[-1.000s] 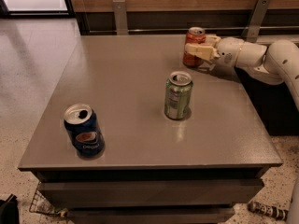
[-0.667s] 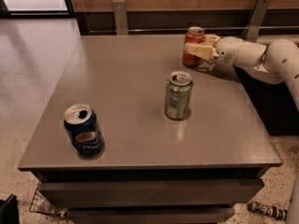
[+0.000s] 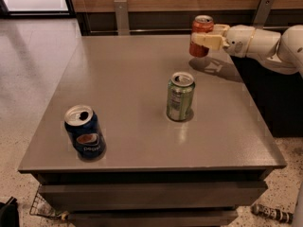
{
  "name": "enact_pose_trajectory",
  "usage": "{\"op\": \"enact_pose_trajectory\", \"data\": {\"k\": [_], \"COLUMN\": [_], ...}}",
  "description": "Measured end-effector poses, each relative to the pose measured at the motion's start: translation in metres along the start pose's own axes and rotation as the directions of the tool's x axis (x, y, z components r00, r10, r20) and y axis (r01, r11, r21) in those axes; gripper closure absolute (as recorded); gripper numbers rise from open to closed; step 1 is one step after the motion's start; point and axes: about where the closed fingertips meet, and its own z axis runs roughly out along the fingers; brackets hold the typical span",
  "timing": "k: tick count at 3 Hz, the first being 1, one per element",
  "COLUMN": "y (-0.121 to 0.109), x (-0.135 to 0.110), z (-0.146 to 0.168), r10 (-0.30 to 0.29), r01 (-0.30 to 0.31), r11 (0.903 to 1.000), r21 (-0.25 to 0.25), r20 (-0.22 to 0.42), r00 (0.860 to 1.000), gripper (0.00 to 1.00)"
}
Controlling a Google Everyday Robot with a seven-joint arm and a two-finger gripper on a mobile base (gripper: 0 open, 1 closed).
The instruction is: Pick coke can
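The coke can (image 3: 200,32) is red-orange with a silver top. It hangs upright in the air above the far right part of the grey table (image 3: 128,84). My gripper (image 3: 204,39) comes in from the right on a white arm and is shut on the coke can's middle. The can's shadow falls on the table just below and to the right of it.
A green can (image 3: 180,96) stands upright near the table's middle right. A dark blue Pepsi can (image 3: 84,132) stands near the front left corner. A wood-panelled wall with metal posts runs behind the table. A wire basket (image 3: 45,206) lies on the floor at front left.
The gripper has lifted the coke can off the table; it now hangs higher, clear of the surface. The green and Pepsi cans have not moved.
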Motion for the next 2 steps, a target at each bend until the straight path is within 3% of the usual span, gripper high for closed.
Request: {"op": "enact_pose_trajectory", "data": {"k": [2], "y": [0.006], "x": [-0.072], "z": [-0.016], "r10": [-0.089], "r01": [0.089], "r11": [0.9958], "r21": [0.018], "r20": [-0.002], "r00": [0.996], "gripper": [1.0]}}
